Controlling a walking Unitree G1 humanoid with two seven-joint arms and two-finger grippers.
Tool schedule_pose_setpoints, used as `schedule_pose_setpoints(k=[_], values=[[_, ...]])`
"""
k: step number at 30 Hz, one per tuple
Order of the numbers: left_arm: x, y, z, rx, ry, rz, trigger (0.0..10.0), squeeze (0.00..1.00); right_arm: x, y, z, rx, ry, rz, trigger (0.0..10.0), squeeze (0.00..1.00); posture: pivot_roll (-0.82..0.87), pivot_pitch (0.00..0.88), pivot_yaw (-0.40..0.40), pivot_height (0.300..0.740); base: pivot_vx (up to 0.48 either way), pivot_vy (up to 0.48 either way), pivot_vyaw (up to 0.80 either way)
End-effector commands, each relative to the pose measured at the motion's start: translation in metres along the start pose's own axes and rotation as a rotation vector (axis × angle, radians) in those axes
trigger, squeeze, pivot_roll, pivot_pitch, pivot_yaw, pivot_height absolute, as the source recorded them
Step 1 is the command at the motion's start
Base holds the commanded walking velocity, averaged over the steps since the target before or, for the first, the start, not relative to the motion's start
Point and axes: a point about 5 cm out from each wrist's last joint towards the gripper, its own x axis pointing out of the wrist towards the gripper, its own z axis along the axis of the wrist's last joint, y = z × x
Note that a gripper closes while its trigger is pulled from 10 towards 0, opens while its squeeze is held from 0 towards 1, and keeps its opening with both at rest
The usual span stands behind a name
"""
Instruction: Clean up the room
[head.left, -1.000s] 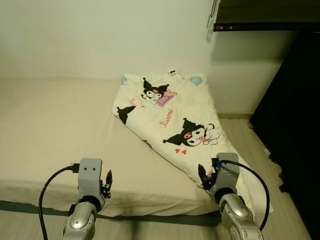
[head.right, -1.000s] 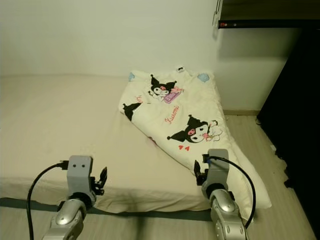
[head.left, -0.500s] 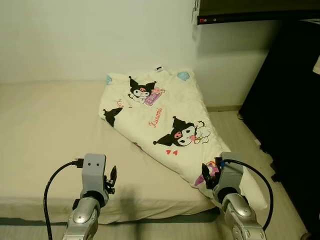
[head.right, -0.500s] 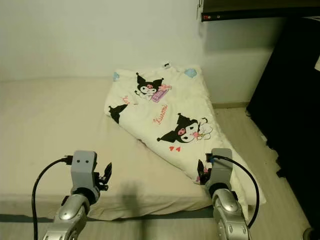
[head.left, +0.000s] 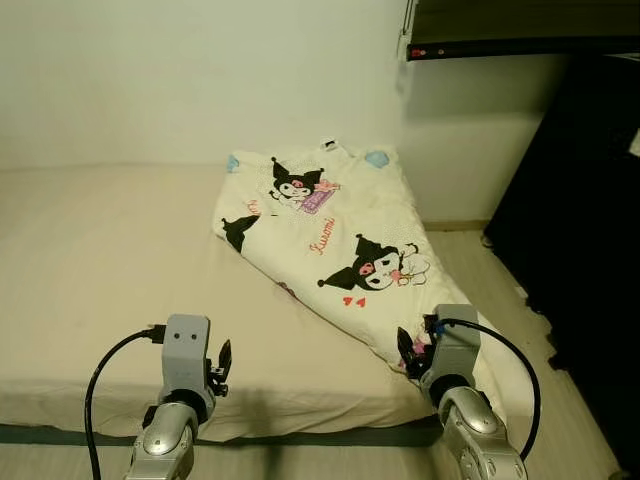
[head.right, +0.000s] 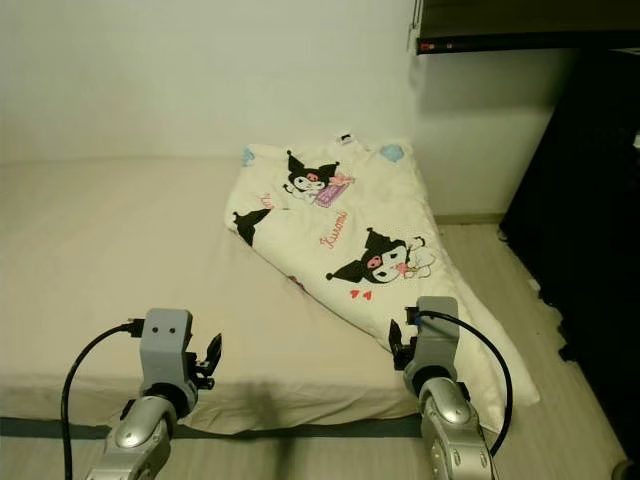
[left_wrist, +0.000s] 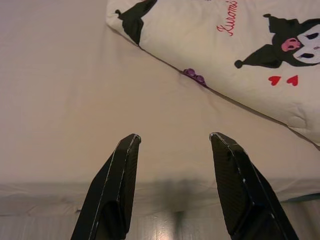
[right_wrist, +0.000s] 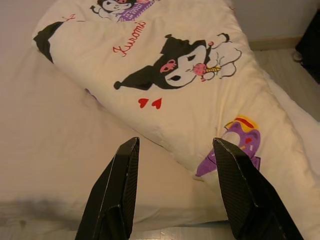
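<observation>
A cream blanket (head.left: 340, 240) printed with black cartoon characters lies folded over on the right part of a low bed (head.left: 110, 260), its lower corner hanging off the bed's right front. My left gripper (left_wrist: 172, 142) is open above the bed's front edge, apart from the blanket, with nothing between its fingers. My right gripper (right_wrist: 175, 145) is open just before the blanket's (right_wrist: 190, 75) front edge near the bed's right corner, not touching it.
A pale wall runs behind the bed. A dark cabinet (head.left: 590, 200) stands at the right, with a strip of wooden floor (head.left: 510, 290) between it and the bed. A dark shelf (head.left: 520, 45) hangs at the upper right.
The whole picture has shifted, so the camera has moved. Both grippers stay open and have shifted slightly relative to the bed.
</observation>
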Motion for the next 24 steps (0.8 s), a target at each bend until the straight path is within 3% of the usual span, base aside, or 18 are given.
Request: schedule_pose_setpoints(k=[1,18,24], values=[[-0.0017,0.0032,-0.0045,0.019,0.025,-0.001,10.0,0.00,-0.0016,0.0029,-0.0060,0.016,0.025,0.005,10.0,0.00,-0.05,0.158,0.050,0.733,0.000,0.000,0.00],[0.0006,0.0017,-0.0017,0.004,0.013,-0.011,10.0,0.00,-0.0026,0.0011,-0.0066,0.011,0.026,0.005,10.0,0.00,-0.05,0.143,0.048,0.733,0.000,0.000,0.00],[0.0000,0.0033,0.0003,0.004,0.000,-0.010,10.0,0.00,-0.0009,0.0031,-0.0058,0.011,0.024,0.009,10.0,0.00,-0.05,0.139,0.045,0.733,0.000,0.394,0.00]])
